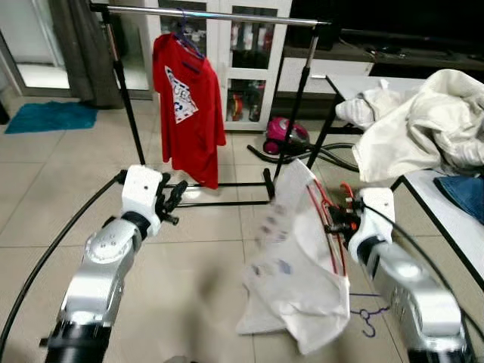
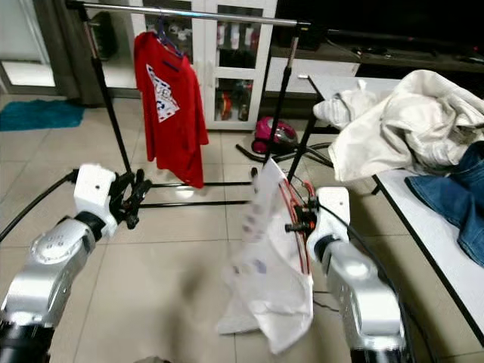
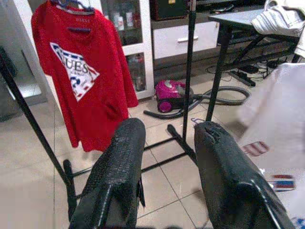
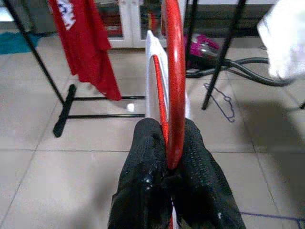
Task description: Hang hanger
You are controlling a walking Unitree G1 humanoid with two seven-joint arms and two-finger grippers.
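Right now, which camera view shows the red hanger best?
The right wrist view: the red hanger rises close up from the shut right end effector. Both eye views show it small, as thin red lines against the white shirt. The left wrist view gives nothing of it.

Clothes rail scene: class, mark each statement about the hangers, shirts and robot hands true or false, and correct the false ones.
1. A red T-shirt hangs on the clothes rail. True.
2. The right hand is shut on a red hanger. True.
3. The left hand grips a hanger. False: it is open and holds nothing.
4. The white shirt is already on the rail. False: it hangs from the red hanger, short of the rail.
5. A pink vacuum cleaner sits on the table. False: it is on the floor.
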